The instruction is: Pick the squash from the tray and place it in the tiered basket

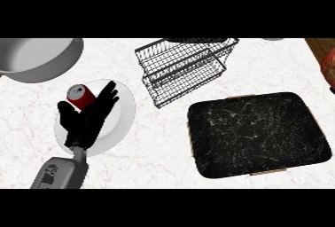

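The black marbled tray (258, 135) lies at the lower right of the frame on the white marbled surface (163, 146), and its dark bed shows nothing lying on it; the squash cannot be made out anywhere on it. At the far right edge, near the top of the frame, a reddish-orange patch (329, 66) shows against a brown strip, cut off by the frame, and what it is cannot be told. The tiered basket (183, 68), a dark wire rack, stands at the upper centre, just above and to the left of the tray, with nothing visible in its tiers. At the left of the frame the left hand (85, 117) rises from its grey forearm (62, 173), fingers straight and spread, holding nothing, over a white plate (121, 117). A red can (82, 95) with a silver top sits on the plate's upper part, just beside the hand's fingertips; whether they touch cannot be told. A grey pot (36, 57) fills the upper left corner, well apart from the tray. The right hand does not show.
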Robot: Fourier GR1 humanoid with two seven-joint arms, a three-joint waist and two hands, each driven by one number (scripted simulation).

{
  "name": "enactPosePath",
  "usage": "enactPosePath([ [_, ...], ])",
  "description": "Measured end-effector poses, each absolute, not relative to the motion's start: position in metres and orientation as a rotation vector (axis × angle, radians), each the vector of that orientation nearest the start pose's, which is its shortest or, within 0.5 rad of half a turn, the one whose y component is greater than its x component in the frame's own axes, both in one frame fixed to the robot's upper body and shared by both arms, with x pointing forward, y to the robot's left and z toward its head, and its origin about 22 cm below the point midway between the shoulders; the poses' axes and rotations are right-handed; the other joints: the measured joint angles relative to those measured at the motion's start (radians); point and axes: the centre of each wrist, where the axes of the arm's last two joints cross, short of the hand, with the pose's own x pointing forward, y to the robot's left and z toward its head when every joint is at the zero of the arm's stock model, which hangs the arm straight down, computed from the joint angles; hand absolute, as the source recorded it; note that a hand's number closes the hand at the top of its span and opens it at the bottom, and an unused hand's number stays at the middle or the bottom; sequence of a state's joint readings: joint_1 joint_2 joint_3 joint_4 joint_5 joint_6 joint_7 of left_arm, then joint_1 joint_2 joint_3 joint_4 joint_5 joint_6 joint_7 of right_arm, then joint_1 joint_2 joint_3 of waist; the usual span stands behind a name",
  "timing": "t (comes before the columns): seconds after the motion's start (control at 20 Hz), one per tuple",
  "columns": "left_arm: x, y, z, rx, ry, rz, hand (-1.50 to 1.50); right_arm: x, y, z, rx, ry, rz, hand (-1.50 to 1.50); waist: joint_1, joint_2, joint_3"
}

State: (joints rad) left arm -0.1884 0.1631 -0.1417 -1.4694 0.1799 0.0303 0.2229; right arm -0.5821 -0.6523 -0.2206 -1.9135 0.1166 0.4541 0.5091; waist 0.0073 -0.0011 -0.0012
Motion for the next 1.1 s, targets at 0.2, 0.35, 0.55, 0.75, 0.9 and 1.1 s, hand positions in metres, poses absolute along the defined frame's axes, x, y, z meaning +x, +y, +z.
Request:
enactPosePath([
  [0.2,0.284,0.225,0.024,-0.114,-1.390,-0.151,0.00,0.280,-0.277,0.326,-0.731,-1.766,0.846,1.50,0.005,0.001,0.000],
  [0.35,0.282,0.224,0.022,-0.113,-1.390,-0.156,0.00,0.296,-0.257,0.336,-0.725,-1.750,0.845,1.50,0.009,0.002,-0.001],
  [0.55,0.284,0.225,0.024,-0.120,-1.391,-0.169,0.00,0.325,-0.222,0.345,-0.697,-1.733,0.810,1.50,0.016,0.004,-0.001],
  [0.75,0.284,0.221,0.026,-0.128,-1.392,-0.167,0.00,0.356,-0.193,0.341,-0.678,-1.714,0.779,1.50,0.019,0.005,0.000],
  [0.9,0.284,0.220,0.027,-0.126,-1.396,-0.162,0.00,0.377,-0.176,0.335,-0.665,-1.711,0.767,1.50,0.019,0.006,0.000],
  [1.1,0.286,0.217,0.026,-0.123,-1.394,-0.164,0.00,0.402,-0.154,0.318,-0.620,-1.720,0.759,1.50,0.020,0.007,0.000],
])
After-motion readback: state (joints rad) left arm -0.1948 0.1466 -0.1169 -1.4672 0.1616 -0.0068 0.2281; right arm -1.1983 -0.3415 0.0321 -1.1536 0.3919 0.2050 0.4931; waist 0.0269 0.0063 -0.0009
